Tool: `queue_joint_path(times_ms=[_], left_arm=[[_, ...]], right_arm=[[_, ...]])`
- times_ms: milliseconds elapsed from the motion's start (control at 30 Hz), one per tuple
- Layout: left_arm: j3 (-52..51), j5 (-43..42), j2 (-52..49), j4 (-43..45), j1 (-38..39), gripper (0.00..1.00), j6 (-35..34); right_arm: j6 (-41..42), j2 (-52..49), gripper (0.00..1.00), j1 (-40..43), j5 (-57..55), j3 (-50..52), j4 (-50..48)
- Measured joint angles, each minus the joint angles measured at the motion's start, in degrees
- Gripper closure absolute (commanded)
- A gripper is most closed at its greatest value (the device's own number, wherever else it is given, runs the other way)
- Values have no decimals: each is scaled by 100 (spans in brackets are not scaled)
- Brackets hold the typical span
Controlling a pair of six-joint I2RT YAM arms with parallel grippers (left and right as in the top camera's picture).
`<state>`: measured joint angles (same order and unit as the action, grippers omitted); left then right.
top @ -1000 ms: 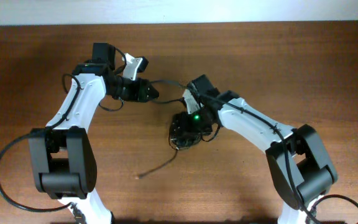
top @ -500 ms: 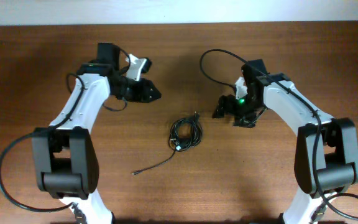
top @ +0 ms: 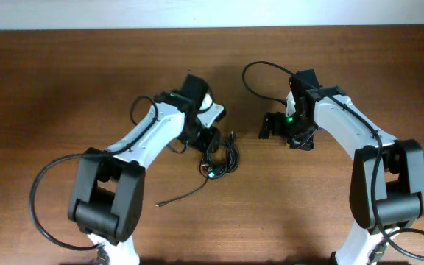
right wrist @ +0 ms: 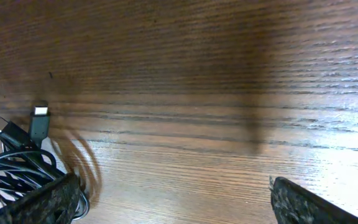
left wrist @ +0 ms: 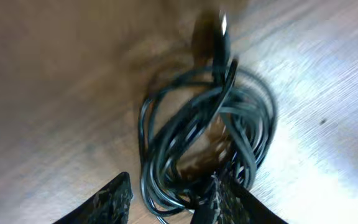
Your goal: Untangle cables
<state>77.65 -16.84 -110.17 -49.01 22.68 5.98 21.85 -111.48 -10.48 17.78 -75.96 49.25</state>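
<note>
Left claw [left wrist: 169,198] has swung over the cables [left wrist: 207,134]; right claw [right wrist: 169,199] spread wide.

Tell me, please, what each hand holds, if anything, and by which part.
The open right hand holds nothing. The left hand is at the far left edge of the coiled cables; whether it grips them cannot be told.

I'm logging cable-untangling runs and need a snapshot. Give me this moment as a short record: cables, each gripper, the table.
cables: one tangled black coil lying on the wooden table
loose tail: trails from the coil toward the left arm's base
plugs: two connector ends stick out of the coil
left gripper: open, fingers either side of the coil's edge; contact unclear
right gripper: wide open, empty, beside the coil and apart from it
</note>
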Motion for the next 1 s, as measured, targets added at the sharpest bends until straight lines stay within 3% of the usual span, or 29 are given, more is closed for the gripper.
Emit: queue_joint_path(times_ms=[133,233,300,433,700,933,1000], left_arm=[[-472,455,-2,728,28,65,-46],[-761,553,-4,1469,31,64,-122],[-1045,553,-4,1862,31,85,-136],[-1106,415,-4,1869,72,100,-212],[-573,407,-9,1886,17,100,-140],[-562,-1589,-11,1558,-992,100,520],[-562,-2356,-11,1537,-1438,100,625]], right_arm=[[0,0,2,0,0,0,2],[4,0,1,0,0,0,-2],[2,0,2,0,0,0,0],[-2,0,2,0,0,0,-2],[0,0,2,0,0,0,0],[0,0,2,0,160,0,-90],[-59,0,16,0,723,0,-85]])
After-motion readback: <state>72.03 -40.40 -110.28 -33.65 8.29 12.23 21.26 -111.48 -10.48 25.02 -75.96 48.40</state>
